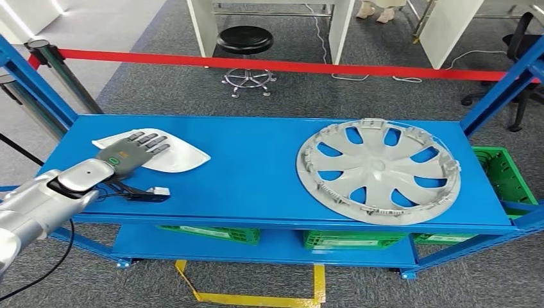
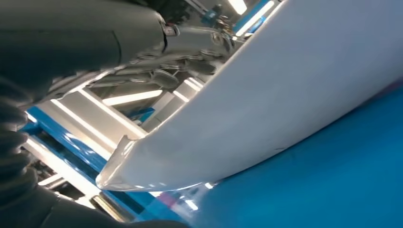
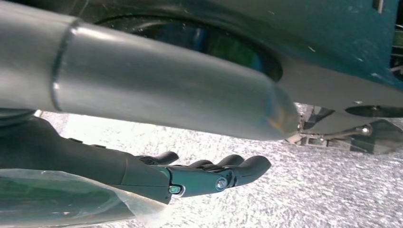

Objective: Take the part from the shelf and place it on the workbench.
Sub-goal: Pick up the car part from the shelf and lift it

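the left hand [image 1: 133,153] lies flat, palm down, on a white curved part [image 1: 183,157] at the left end of the blue shelf [image 1: 256,173], its fingers [image 1: 154,142] stretched out straight over the part's upper face and its thumb [image 1: 151,194] held up off the blue surface, so nothing is clasped yet and the hand is spread rather than closed. in the left wrist view the same part [image 2: 266,118] shows as a smooth, pale, bulging shell with a thin edge resting on the blue board, the dark fingers [image 2: 180,66] pressed along its far side. the silver left arm [image 1: 38,205] reaches in from the near left corner. the right hand [image 3: 209,175] hangs over grey carpet in its own wrist view, fingers loosely extended and apart with nothing between them. farther along the shelf, well apart from the part, a grey wheel cover [image 1: 378,170] lies flat at the right end, its rim reaching the front edge. green crates [image 1: 349,239] sit on the lower level, and another green crate [image 1: 507,176] stands beside the shelf's right end. beyond the shelf a red barrier tape [image 1: 276,64] stretches across, with a black stool [image 1: 245,42] behind it on the carpet.
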Controlling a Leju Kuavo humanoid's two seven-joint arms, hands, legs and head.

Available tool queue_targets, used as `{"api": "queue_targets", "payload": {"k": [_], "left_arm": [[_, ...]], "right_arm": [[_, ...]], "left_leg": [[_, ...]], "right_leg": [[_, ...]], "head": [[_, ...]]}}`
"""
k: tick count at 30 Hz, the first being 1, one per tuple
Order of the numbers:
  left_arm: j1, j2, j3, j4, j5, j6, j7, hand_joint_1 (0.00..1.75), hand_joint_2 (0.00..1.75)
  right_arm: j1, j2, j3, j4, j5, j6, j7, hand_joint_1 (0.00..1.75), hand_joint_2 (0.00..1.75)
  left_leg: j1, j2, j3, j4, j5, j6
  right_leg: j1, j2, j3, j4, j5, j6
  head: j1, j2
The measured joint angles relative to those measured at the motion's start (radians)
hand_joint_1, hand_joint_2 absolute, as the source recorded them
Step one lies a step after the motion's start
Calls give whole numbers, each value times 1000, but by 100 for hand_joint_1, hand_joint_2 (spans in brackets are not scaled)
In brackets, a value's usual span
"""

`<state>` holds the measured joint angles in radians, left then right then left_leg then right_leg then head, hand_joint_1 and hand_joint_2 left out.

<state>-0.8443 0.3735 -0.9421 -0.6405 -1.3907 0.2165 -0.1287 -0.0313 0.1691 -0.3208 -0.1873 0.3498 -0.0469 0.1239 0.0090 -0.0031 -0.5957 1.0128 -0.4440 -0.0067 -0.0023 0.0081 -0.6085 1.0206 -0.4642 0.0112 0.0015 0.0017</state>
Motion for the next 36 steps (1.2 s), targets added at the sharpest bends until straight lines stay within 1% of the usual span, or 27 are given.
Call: {"api": "queue_targets", "payload": {"k": [1,2,4,5,6,7,8,9,10,11,12,14,16,17,19,20,21,22,23,24,26,27,30,32,33,35,36], "left_arm": [[0,-6,1,5,0,1,0,0,175],[0,-12,2,9,1,2,0,0,175],[1,-22,4,18,3,5,0,0,175],[2,-27,4,23,5,6,1,0,175],[3,-31,5,28,6,8,2,0,175],[4,-34,5,32,8,9,3,0,175],[5,-36,6,35,8,10,5,0,175],[5,-38,7,38,9,11,6,0,175],[5,-39,8,40,9,11,7,0,175],[5,-39,10,42,9,10,8,0,175],[5,-39,12,46,10,8,10,0,175],[7,-41,17,54,11,2,15,0,175],[9,-43,23,66,12,-3,27,0,175],[10,-43,25,72,11,-4,33,0,175],[14,-45,26,85,9,-4,43,0,175],[17,-46,26,89,9,-3,46,0,175],[20,-47,26,93,8,-3,48,0,175],[21,-48,26,96,8,-3,49,0,175],[20,-48,27,98,8,-2,49,0,175],[18,-48,28,99,8,-2,49,0,175],[14,-48,31,100,8,-2,49,0,175],[12,-49,32,101,8,-2,49,44,175],[10,-50,34,102,8,-1,49,175,175],[9,-52,35,103,7,-1,50,175,175],[10,-54,36,104,5,1,51,175,175],[14,-56,37,108,-2,6,54,175,175],[17,-57,38,111,-6,9,56,175,175]], "right_arm": [[0,0,0,0,0,0,0,0,0],[0,0,0,0,0,-1,0,0,0],[1,0,0,0,1,-2,1,0,0],[2,0,0,0,2,-3,1,0,0],[3,0,0,0,2,-4,2,0,0],[4,0,0,0,3,-5,3,0,0],[4,0,0,0,3,-5,3,0,0],[4,0,0,0,3,-6,4,0,0],[3,0,0,0,3,-6,4,0,0],[2,0,0,0,4,-6,4,0,0],[2,0,0,0,4,-6,4,0,0],[2,0,0,0,6,-7,4,0,0],[3,0,0,0,8,-9,4,0,0],[3,0,0,0,9,-10,4,0,0],[4,0,0,0,10,-12,4,0,0],[4,0,0,0,10,-12,4,0,0],[5,0,0,0,10,-12,4,0,0],[6,0,0,0,11,-13,4,0,0],[6,0,0,0,11,-13,4,0,0],[6,0,0,0,11,-13,4,0,0],[6,2,0,0,11,-13,4,0,0],[6,2,0,0,11,-13,3,0,0],[5,3,0,0,12,-13,3,0,0],[5,3,0,0,12,-13,3,0,0],[5,3,0,0,12,-13,3,0,0],[6,3,0,0,12,-14,3,0,0],[7,3,0,0,13,-15,3,0,0]], "left_leg": [[2,0,1,-3,2,7],[3,1,1,-5,4,12],[3,2,0,-5,5,19],[3,2,0,-5,6,19],[3,2,0,-4,6,20],[3,1,1,-4,6,20],[3,1,1,-4,5,19],[3,1,2,-2,4,17],[1,0,1,0,3,14],[-2,0,0,2,2,9],[-4,-1,-1,3,2,3],[-4,-2,0,-1,5,-8],[-2,-1,-6,17,-11,-17],[-1,-1,-21,54,-36,-22],[0,0,-76,186,-106,-29],[0,0,-103,250,-131,-31],[0,0,-118,287,-139,-30],[0,0,-116,284,-127,-28],[-1,0,-94,239,-96,-23],[-2,0,-60,168,-59,-17],[-8,1,0,40,-13,-3],[-10,1,14,9,-7,1],[-12,1,19,-10,-4,9],[-5,2,23,-23,5,17],[-3,2,24,-26,8,20],[-2,3,20,-27,9,23],[-1,3,19,-26,9,23]], "right_leg": [[0,-1,-10,19,-15,6],[-1,-1,-31,63,-41,10],[-2,-2,-95,197,-104,16],[-2,-2,-122,256,-123,17],[-2,-2,-134,280,-122,18],[-2,-2,-127,264,-103,18],[-3,-3,-100,213,-73,17],[-5,-3,-64,141,-42,16],[-5,-3,-27,75,-22,13],[-6,-3,-2,30,-11,9],[-5,-2,12,7,-10,5],[-3,0,15,3,-8,-7],[-6,0,15,0,-4,-19],[-8,0,16,-1,-2,-24],[-8,-1,16,-1,-2,-30],[-7,-1,16,-1,-3,-30],[-6,-1,16,-1,-3,-31],[-5,-1,17,-1,-3,-31],[-4,-1,18,-1,-3,-31],[-3,-1,20,-1,-3,-31],[0,0,20,0,-4,-27],[1,0,19,0,-4,-24],[-1,-2,16,0,-5,-8],[-1,-2,-5,40,-35,3],[-3,-3,-30,90,-64,7],[-6,-3,-93,222,-124,15],[-8,-3,-114,265,-135,18]], "head": [[2,0],[3,0],[5,0],[6,0],[6,0],[6,0],[6,0],[6,0],[6,0],[5,0],[5,0],[4,0],[2,0],[0,0],[-3,0],[-2,0],[-3,0],[-3,0],[-3,0],[-3,0],[-2,0],[-2,0],[-2,0],[2,0],[4,0],[6,0],[6,0]]}}
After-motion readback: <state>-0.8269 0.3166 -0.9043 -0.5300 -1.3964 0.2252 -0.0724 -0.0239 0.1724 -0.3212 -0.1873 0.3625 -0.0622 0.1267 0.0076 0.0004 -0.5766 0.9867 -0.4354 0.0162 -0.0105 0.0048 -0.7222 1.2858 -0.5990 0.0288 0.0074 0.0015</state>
